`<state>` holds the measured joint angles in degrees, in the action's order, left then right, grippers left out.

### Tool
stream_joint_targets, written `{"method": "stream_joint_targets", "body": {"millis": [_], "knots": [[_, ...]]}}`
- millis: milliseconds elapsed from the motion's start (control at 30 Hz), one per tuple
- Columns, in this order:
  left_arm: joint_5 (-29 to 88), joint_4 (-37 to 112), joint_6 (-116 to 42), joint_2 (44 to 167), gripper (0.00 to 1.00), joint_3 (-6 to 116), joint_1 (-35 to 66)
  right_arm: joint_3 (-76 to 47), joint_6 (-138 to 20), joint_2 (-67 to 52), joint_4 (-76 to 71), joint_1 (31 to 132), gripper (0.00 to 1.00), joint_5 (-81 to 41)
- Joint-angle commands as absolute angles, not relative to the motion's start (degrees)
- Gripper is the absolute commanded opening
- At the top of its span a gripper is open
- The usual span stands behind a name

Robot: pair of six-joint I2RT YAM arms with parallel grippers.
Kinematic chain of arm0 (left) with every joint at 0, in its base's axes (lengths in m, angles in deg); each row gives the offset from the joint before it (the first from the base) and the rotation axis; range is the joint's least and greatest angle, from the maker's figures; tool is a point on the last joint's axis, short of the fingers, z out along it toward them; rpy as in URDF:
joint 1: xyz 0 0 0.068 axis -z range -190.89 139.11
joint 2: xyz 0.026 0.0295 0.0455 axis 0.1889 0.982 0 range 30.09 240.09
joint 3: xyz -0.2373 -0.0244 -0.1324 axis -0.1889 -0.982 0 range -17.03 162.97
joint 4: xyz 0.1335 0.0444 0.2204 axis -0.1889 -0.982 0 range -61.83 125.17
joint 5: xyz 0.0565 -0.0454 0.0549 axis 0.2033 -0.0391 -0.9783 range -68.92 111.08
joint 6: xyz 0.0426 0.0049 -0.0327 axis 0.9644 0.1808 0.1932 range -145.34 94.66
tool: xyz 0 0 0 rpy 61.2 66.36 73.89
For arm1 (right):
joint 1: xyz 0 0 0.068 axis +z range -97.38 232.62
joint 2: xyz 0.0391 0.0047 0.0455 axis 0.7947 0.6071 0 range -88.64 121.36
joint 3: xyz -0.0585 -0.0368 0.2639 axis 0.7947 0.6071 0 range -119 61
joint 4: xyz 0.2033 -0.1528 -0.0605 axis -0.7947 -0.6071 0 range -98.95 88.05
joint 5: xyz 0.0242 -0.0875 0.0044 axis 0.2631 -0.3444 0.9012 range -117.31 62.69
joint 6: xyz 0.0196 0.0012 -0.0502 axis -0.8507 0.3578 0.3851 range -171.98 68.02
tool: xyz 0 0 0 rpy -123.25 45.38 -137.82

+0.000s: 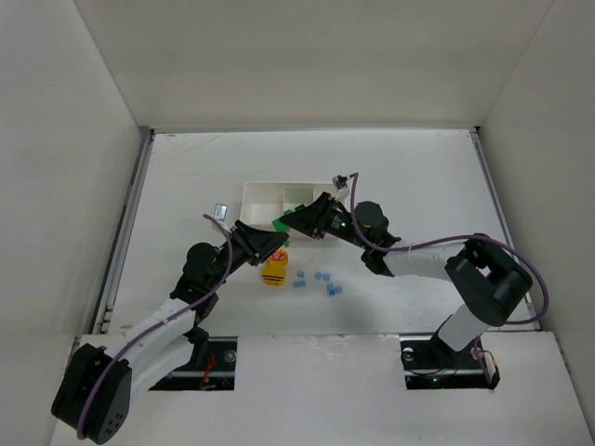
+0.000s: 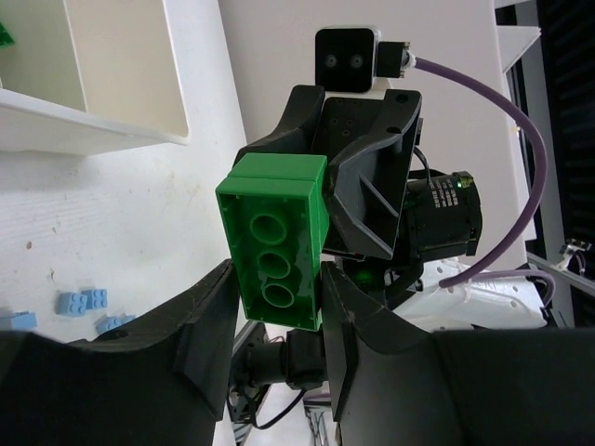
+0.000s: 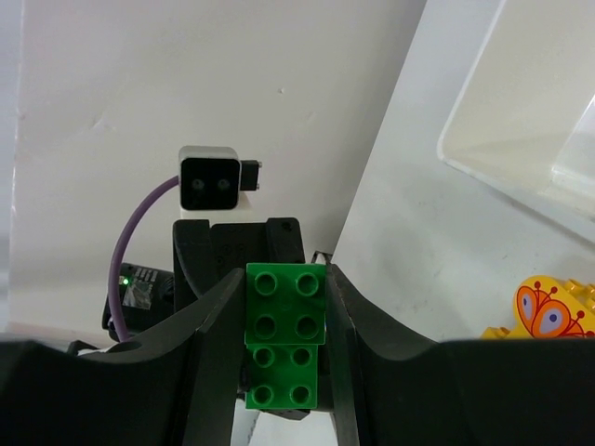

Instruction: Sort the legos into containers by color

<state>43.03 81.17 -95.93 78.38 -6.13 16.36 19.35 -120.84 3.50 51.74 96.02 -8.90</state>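
- The green brick pair point(image 1: 283, 221) hangs in the air just off the near edge of the tray point(image 1: 265, 193), gripped from both ends. It looks like two stud-locked pieces rather than one; both wrist views show a seam.
- The left claw point(image 2: 279, 299) is clamped on its flat side walls, with the hollow underside and its three tubes facing the camera.
- The right claw point(image 3: 285, 327) is likewise closed on the side walls, here with the studded face showing.
- Handling, as a judgement: hard, rigid plastic that is very light and will not crush. The walls are smooth and glossy, so a shallow or off-centre pinch could let a piece twist or slip out.
- The best hold is probably across two opposite flat walls, fingers low and square. Studs and the open underside give a poor seat.
- If the pieces are to be separated, the stud joint will likely let go suddenly. Each claw needs a firm bite on its own piece.
- A scrap of green point(image 2: 5, 32) already shows in a tray compartment, the likely destination.
- The yellow brick point(image 1: 274, 271) and the blue bricks point(image 1: 321, 279) lie on the table on the tray's near side, unsorted.
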Motion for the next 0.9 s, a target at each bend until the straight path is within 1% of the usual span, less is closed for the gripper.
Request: {"method": "stream_joint_targets", "body": {"millis": [0,67,267,500,667,800,867], "knots": [[43.05,85.00,-94.42,77.64,0.24,-4.54,16.40,17.93,-122.20,3.21,56.76,95.12,0.35,-8.60],[43.40,84.56,-94.25,76.94,0.21,-4.90,15.88,18.72,-122.56,2.51,57.11,93.98,0.35,-7.98],[44.02,81.93,-94.25,74.74,0.18,-5.95,13.94,19.61,-121.94,0.22,55.71,90.90,0.34,-6.57],[44.81,78.85,-93.55,73.25,0.18,-5.43,11.48,19.26,-120.10,0.83,52.90,88.70,0.34,-6.13],[44.90,79.02,-93.19,74.30,0.18,-4.99,11.30,18.82,-120.53,2.24,53.68,88.70,0.34,-5.25],[44.02,80.51,-93.28,76.58,0.17,-4.28,12.71,17.50,-120.27,3.29,54.56,90.01,0.42,-4.64],[43.67,81.75,-93.72,77.11,0.16,-4.02,13.41,17.06,-120.01,3.82,55.09,91.33,0.50,-4.81]]}}
